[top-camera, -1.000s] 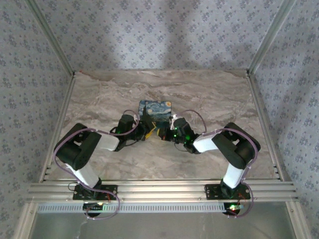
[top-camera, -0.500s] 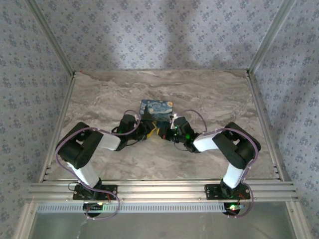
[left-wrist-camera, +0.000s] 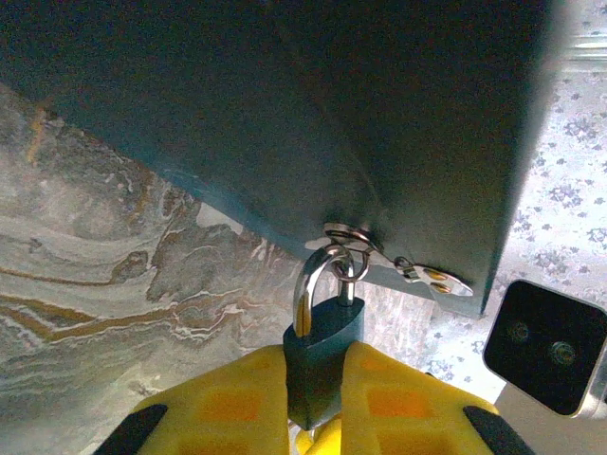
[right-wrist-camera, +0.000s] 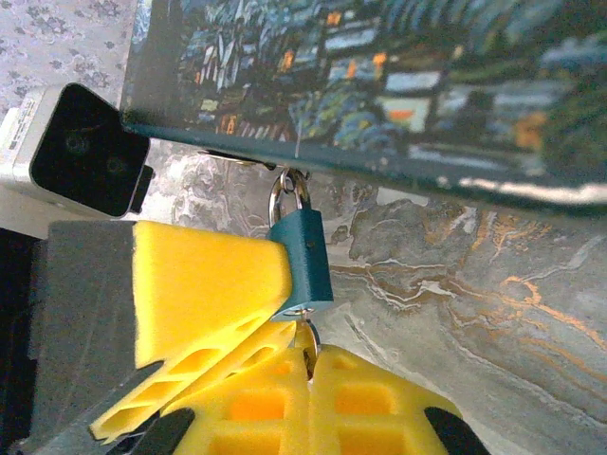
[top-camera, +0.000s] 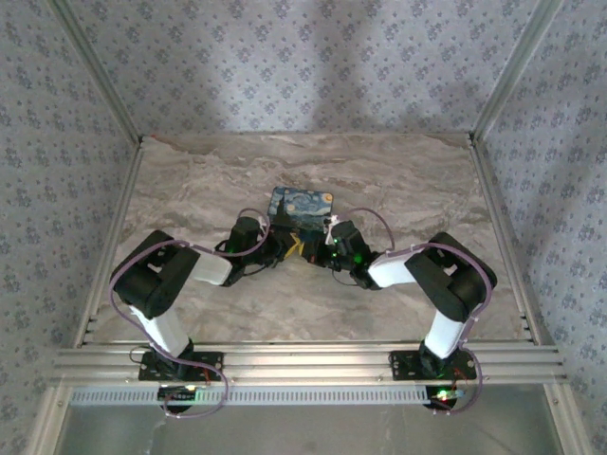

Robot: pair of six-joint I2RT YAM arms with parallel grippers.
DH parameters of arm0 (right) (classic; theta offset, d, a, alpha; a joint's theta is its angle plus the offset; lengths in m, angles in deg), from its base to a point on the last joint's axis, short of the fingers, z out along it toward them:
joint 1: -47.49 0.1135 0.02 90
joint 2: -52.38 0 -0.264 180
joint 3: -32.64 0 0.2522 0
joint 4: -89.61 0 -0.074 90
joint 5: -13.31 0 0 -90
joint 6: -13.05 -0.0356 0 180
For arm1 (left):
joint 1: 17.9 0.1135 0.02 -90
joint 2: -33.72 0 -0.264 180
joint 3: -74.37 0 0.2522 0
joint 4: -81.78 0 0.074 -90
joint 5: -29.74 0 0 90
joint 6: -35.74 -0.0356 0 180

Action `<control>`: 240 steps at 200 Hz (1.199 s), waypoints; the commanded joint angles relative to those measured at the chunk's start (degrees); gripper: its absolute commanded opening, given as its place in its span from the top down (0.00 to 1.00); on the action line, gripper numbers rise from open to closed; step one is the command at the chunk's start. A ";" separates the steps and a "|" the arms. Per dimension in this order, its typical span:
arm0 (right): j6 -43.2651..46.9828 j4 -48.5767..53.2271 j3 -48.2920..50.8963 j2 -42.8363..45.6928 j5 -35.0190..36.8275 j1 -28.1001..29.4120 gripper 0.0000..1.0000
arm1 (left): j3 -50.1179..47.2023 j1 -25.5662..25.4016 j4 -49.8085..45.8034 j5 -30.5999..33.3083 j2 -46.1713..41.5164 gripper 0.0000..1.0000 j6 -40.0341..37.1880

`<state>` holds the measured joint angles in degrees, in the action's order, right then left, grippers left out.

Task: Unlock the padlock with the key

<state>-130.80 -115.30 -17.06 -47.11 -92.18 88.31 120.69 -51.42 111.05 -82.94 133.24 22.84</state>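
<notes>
A: What is changed against the frame one second earlier?

B: The left gripper (left-wrist-camera: 316, 368) has been closed in; the padlock (left-wrist-camera: 322, 355) is now pinched between its yellow pads. The painted box (top-camera: 302, 204) is seen slightly shifted on the table (top-camera: 190, 180).

A: How is the padlock shown?

B: A blue body and a silvery shackle, passed through the ring on the box's front. The right gripper (right-wrist-camera: 308, 365) is clenched just beneath it on the key (right-wrist-camera: 306, 334), seen as a thin silvery stub at the padlock's underside
</notes>
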 commanded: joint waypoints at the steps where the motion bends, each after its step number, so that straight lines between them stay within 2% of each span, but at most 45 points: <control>1: 0.08 -3.03 -0.90 2.73 -2.62 -0.19 0.88 | 0.69 -0.88 0.53 -0.52 0.69 0.90 -0.02; 39: 4.95 4.07 1.06 7.45 -0.78 -1.61 0.70 | 0.67 -0.89 0.07 -0.10 -0.24 0.95 0.08; 77: 17.21 15.60 2.37 15.87 5.87 -1.89 0.51 | 0.92 -0.85 -2.40 0.27 -1.94 0.96 0.89; 104: 33.28 21.10 2.30 22.24 12.51 -0.12 0.30 | 1.28 -0.85 -3.64 0.01 -2.91 0.97 1.60; 124: 46.91 21.99 2.75 25.43 18.06 2.31 0.19 | 1.19 -0.85 -3.74 -0.01 -3.37 0.99 2.00; 152: 65.74 16.05 5.88 26.71 23.56 5.23 0.18 | 1.14 -0.85 -3.83 0.00 -3.94 1.00 2.57; 171: 77.32 7.54 9.66 26.02 23.66 7.34 0.18 | 1.14 -0.84 -3.74 -0.17 -4.21 1.00 3.14; 184: 83.01 6.33 10.18 24.57 22.89 8.43 0.17 | 1.27 -0.85 -3.74 -0.22 -4.33 1.00 3.54; 214: 89.15 3.20 9.67 18.42 25.41 11.22 0.17 | 1.28 -0.88 -4.08 -0.27 -4.86 1.00 3.85; 240: 89.15 -2.23 9.31 13.13 25.98 11.81 0.17 | 1.27 -0.85 -4.27 -0.43 -5.17 1.00 3.95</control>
<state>-47.15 -110.41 -7.25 -30.26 -68.49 99.56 121.04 -51.79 107.05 -82.94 130.23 26.23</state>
